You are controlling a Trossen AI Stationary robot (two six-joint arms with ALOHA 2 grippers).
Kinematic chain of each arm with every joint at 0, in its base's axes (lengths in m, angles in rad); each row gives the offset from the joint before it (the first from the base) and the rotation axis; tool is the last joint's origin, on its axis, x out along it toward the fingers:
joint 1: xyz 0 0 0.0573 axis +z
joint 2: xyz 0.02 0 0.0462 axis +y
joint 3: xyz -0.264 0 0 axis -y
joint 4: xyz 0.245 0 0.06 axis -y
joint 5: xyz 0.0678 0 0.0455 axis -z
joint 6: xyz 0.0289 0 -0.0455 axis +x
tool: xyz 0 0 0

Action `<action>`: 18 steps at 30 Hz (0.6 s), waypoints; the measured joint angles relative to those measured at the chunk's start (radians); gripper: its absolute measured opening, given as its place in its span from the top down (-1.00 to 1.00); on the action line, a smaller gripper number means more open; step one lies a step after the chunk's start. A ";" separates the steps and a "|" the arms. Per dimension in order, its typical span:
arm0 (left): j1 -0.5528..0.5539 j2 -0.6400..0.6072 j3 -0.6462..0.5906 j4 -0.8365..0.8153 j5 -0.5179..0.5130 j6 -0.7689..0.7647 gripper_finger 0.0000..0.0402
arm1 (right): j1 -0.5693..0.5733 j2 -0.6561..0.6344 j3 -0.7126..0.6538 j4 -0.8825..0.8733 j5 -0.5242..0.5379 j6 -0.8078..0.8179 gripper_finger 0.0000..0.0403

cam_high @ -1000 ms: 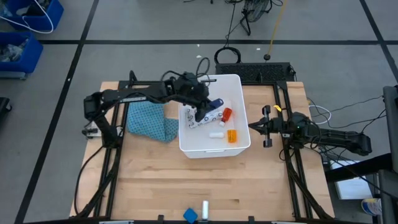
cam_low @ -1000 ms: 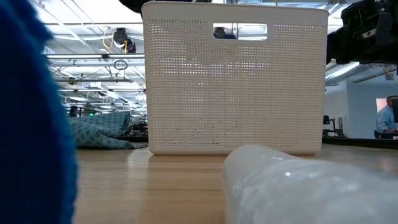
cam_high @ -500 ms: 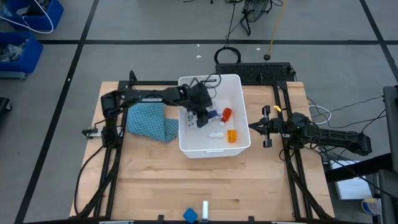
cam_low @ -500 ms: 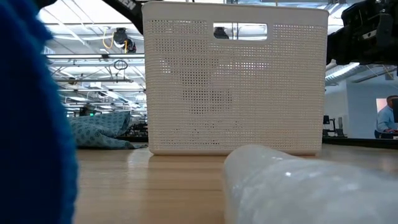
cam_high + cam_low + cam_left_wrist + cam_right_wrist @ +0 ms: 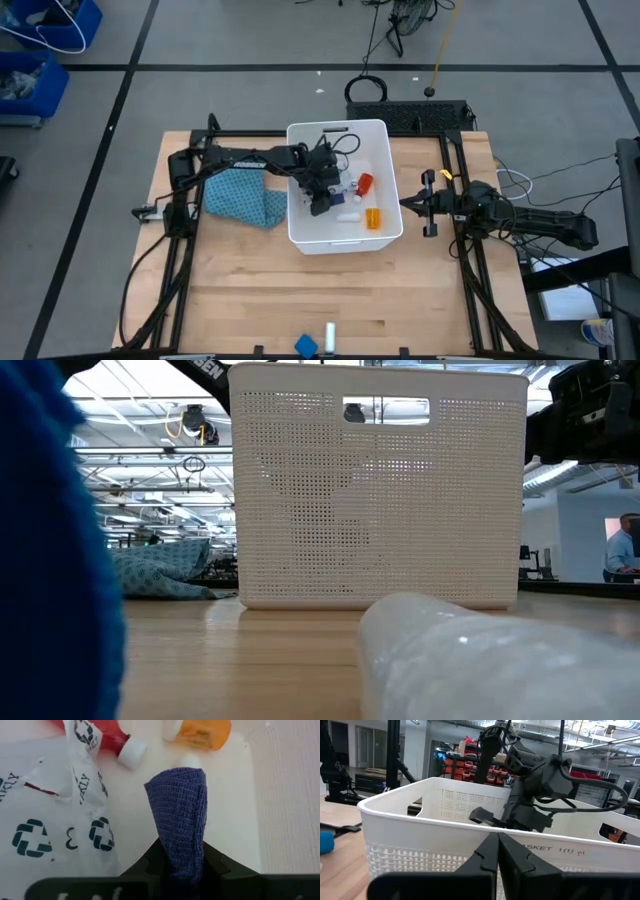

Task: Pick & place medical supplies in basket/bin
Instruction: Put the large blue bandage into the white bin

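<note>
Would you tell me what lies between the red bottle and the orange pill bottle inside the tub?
Only bare white floor of the tub: in the left wrist view, a clear gap separates the red bottle from the orange pill bottle.

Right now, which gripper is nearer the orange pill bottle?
Left. The left gripper is inside the basket beside the orange pill bottle; the right gripper waits outside the wall.

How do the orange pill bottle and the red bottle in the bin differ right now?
Seen from the left wrist, the orange pill bottle is translucent amber, while the red bottle is solid red. The red bottle's white cap shows fully; the orange one's pale cap is largely cut off at the frame edge. The white pouch overlaps the red bottle; the orange one lies clear of it. Both lie on their sides on the bin floor.
</note>
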 joint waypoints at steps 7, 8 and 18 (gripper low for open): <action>-0.016 -0.003 0.006 -0.010 -0.042 0.036 0.64 | 0.000 0.000 0.000 0.001 0.002 0.036 1.00; -0.019 -0.003 0.010 -0.010 -0.041 0.042 0.60 | 0.000 0.000 0.000 0.001 0.002 0.040 1.00; -0.063 -0.055 0.117 -0.053 -0.177 0.111 -0.21 | 0.000 0.000 0.000 0.000 0.001 0.042 1.00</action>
